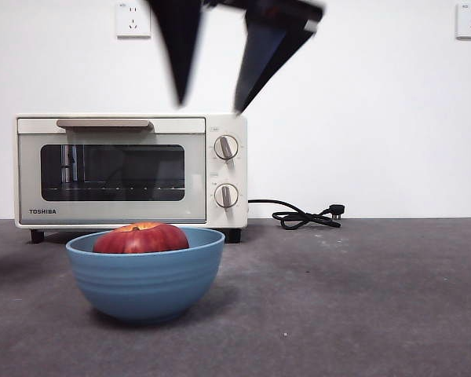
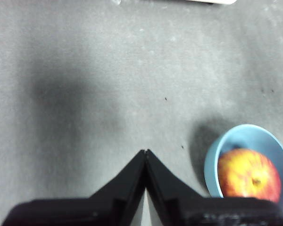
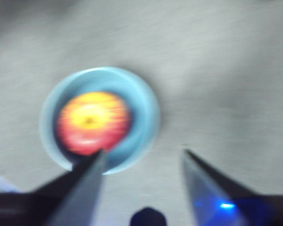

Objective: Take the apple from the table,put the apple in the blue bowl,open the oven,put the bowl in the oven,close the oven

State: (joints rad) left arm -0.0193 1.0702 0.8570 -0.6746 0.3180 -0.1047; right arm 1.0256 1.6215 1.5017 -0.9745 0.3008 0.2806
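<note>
The red apple (image 1: 141, 238) with its yellowish top lies inside the blue bowl (image 1: 146, 275), which stands on the table (image 1: 361, 306) in front of the oven (image 1: 130, 170). The oven door is closed. My right gripper (image 1: 210, 104) hangs open and empty high above the bowl, blurred by motion; its wrist view looks down on the apple (image 3: 93, 123) in the bowl (image 3: 141, 113). My left gripper (image 2: 145, 151) is shut and empty above bare table, off to one side of the bowl (image 2: 245, 141) and apple (image 2: 248, 174).
The oven's black cord and plug (image 1: 306, 214) lie on the table to the right of the oven. Two wall sockets (image 1: 133, 20) sit on the white wall behind. Two knobs (image 1: 226, 147) are on the oven's right side.
</note>
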